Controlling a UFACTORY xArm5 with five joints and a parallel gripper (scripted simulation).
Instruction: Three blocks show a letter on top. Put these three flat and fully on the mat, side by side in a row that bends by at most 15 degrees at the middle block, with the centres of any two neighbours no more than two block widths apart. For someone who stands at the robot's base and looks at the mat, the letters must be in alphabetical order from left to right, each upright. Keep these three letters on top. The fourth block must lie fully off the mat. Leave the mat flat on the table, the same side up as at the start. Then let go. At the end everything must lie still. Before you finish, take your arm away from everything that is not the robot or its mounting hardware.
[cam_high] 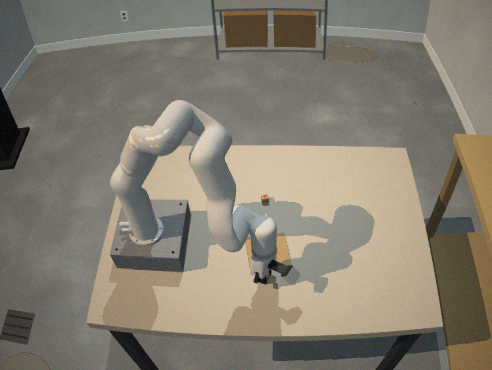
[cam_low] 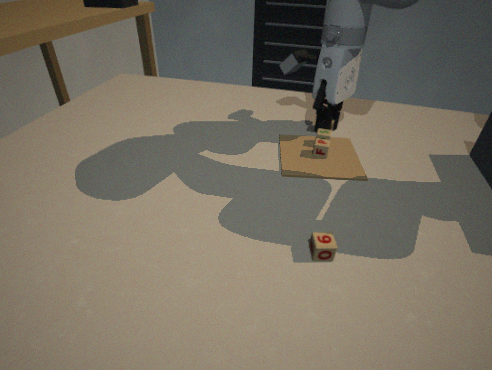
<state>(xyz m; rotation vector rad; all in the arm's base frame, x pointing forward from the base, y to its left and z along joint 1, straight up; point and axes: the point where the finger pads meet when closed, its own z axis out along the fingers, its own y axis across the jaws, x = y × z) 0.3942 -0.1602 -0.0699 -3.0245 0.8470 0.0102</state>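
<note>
A tan mat lies on the table; in the top view the arm covers most of it. On the mat, small cream blocks stand close together in a short row. The nearest one shows a red F on its side, and behind it is a block with green marks. My gripper points straight down at the far end of this row and is shut on the far block, which its fingers mostly hide. It also shows in the top view. A fourth block with red marks lies off the mat, alone on the table.
The robot's grey base stands at the table's left. A wooden side table stands past the right edge. A dark rack stands behind the table.
</note>
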